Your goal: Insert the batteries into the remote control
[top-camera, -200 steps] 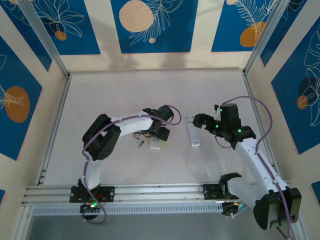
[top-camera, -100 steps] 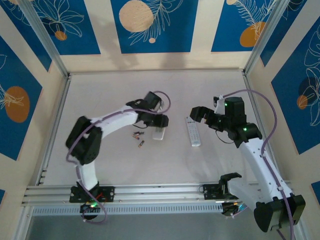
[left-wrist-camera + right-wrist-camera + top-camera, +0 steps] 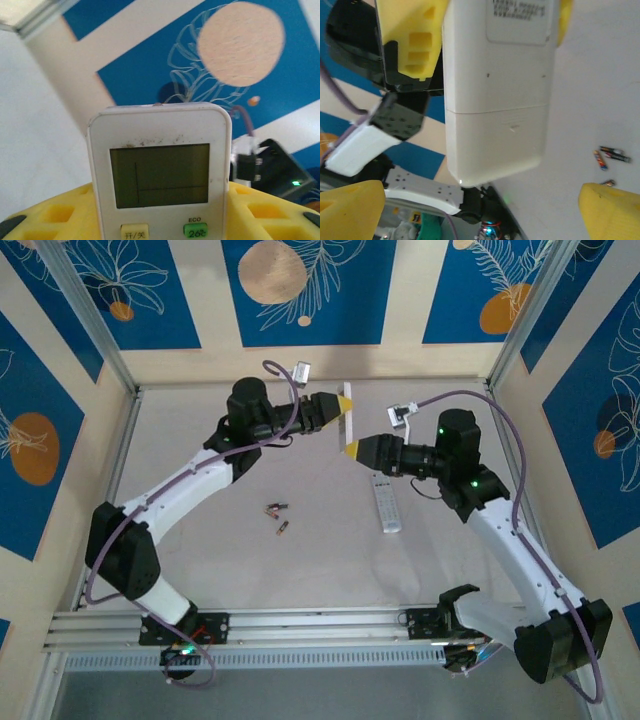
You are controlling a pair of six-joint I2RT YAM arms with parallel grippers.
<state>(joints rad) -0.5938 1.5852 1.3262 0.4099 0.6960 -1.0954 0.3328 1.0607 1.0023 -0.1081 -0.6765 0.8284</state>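
Note:
My left gripper (image 3: 340,405) is shut on a white remote with a display (image 3: 349,422), held in the air edge-on above the table's far middle. In the left wrist view the remote's screen face (image 3: 159,167) stands between the yellow fingers (image 3: 270,215). My right gripper (image 3: 352,449) is open just below and right of it. In the right wrist view the remote's back with its battery cover (image 3: 495,135) hangs ahead of my open yellow fingertips (image 3: 610,210). The batteries (image 3: 277,510) lie on the table, with one more (image 3: 283,529) nearby; they also appear at the right as batteries (image 3: 611,153).
A second, slim grey-white remote (image 3: 386,503) lies on the table right of centre, below my right gripper. Aluminium rails (image 3: 300,622) run along the near edge, and patterned walls (image 3: 300,290) close in the back and sides.
My left arm lifted the white remote off the table and carried it up and back. My right gripper rose and swung left until it faces the remote's back.

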